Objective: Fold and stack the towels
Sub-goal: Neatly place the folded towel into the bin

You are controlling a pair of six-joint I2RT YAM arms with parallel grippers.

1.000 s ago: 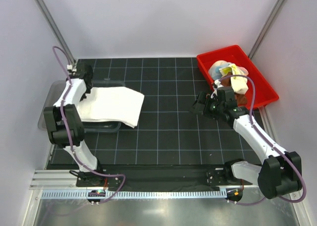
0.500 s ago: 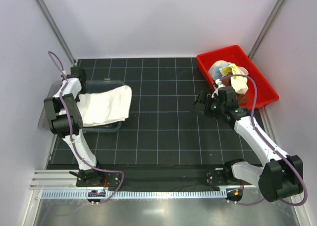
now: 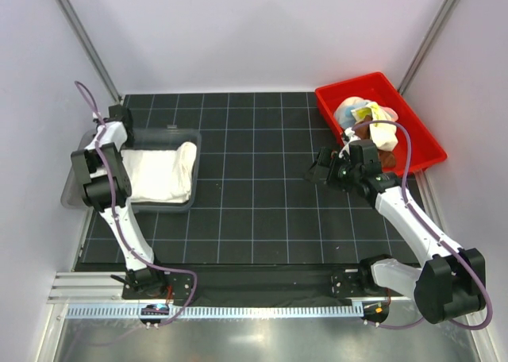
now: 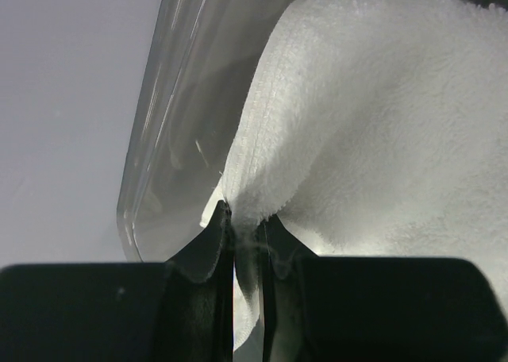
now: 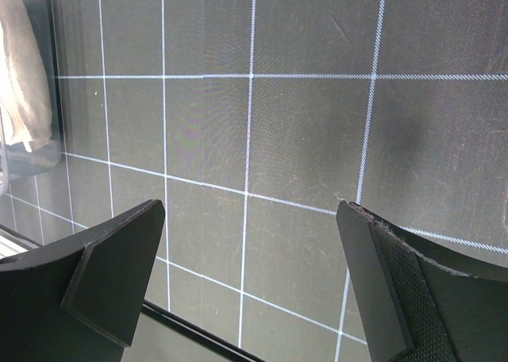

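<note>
Black gridded mat (image 3: pixel 262 187) covers the table between pale walls. Over its right half, the right gripper (image 5: pixel 250 209) hangs with jaws wide apart and nothing between them, just beside the near end of a red bin (image 3: pixel 417 136). At the left edge, the white towel (image 3: pixel 159 175) lies inside a clear tray (image 3: pixel 186 136). At its left end, the left gripper (image 4: pixel 246 235) is clamped on the towel's hem. Farther right, the other towels (image 3: pixel 365 120), yellow, brown and pastel, sit heaped in the bin.
</note>
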